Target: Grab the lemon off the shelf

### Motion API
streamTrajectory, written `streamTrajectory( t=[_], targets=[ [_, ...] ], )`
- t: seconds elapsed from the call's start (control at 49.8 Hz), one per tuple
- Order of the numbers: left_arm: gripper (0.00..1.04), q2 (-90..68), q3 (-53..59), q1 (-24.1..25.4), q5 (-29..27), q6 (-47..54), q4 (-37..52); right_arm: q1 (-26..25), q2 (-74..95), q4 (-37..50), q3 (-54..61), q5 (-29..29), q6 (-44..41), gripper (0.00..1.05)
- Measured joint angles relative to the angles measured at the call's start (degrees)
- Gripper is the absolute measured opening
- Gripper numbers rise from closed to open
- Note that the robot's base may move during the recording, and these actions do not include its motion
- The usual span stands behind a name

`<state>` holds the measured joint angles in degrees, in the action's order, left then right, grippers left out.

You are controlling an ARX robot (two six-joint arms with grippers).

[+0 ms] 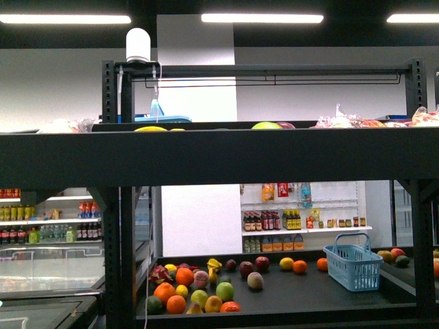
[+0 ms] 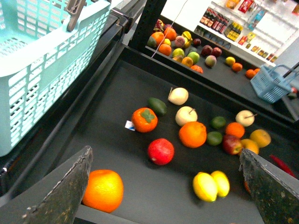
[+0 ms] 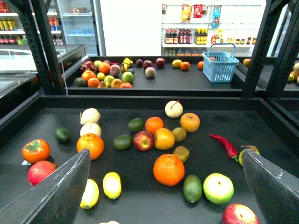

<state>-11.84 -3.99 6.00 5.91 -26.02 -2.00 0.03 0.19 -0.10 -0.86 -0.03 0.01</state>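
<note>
Straight ahead, the front view shows the black shelf (image 1: 219, 157) but no hands. Before the left hand (image 2: 166, 151), spread wide and holding nothing, the lemon (image 2: 222, 183) lies on the shelf, touching a yellow twin (image 2: 204, 186). Before the right hand (image 3: 166, 151), wide and bare too, the lemon (image 3: 112, 185) points lengthwise away, with room beyond. Left seems nearer.

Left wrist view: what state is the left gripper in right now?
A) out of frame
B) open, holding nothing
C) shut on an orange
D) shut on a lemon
B: the left gripper has its fingers spread wide apart with nothing clamped, and the two lemons lie loose on the shelf.
</note>
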Motion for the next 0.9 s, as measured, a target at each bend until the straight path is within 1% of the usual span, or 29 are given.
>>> streamTrajectory(
  t=[0.04, 0.06, 0.181, 0.261, 0.301, 0.402, 0.562, 0.743, 0.843, 0.864, 0.904],
  targets=[
    [0.97, -3.7, -1.4, 3.4, 3.5, -2.1, 2.7, 0.0, 0.0, 0.0, 0.0, 0.0, 0.0, 0.97],
    [0.97, -4.8, -1.8, 4.3, 4.3, -3.0, 3.4, 0.0, 0.0, 0.0, 0.0, 0.0, 0.0, 0.97],
    [0.97, -19.9, -8.1, 15.3, 15.0, -9.7, 12.6, 0.0, 0.0, 0.0, 0.0, 0.0, 0.0, 0.97],
    [0.97, -29.1, -12.9, 20.3, 19.0, -13.8, 16.2, 0.0, 0.0, 0.0, 0.0, 0.0, 0.0, 0.97],
    [0.97, -34.1, -16.0, 22.1, 19.7, -16.0, 17.4, 0.0, 0.0, 0.0, 0.0, 0.0, 0.0, 0.97],
    [0.97, -42.3, -22.3, 23.6, 21.4, -20.3, 19.0, 0.0, 0.0, 0.0, 0.0, 0.0, 0.0, 0.97],
    [0.97, -50.0, -31.2, 23.6, 22.7, -26.7, 20.1, 0.0, 0.0, 0.0, 0.0, 0.0, 0.0, 0.97],
    [0.97, -54.7, -35.0, 23.1, 23.1, -31.3, 20.3, 0.0, 0.0, 0.0, 0.0, 0.0, 0.0, 0.97],
    [0.97, -56.6, -35.6, 22.7, 23.4, -31.8, 20.3, 0.0, 0.0, 0.0, 0.0, 0.0, 0.0, 0.97],
    [0.97, -59.6, -37.3, 22.6, 24.0, -31.9, 20.3, 0.0, 0.0, 0.0, 0.0, 0.0, 0.0, 0.97],
    [0.97, -60.8, -38.3, 22.8, 24.1, -31.9, 20.3, 0.0, 0.0, 0.0, 0.0, 0.0, 0.0, 0.97]
  ],
)
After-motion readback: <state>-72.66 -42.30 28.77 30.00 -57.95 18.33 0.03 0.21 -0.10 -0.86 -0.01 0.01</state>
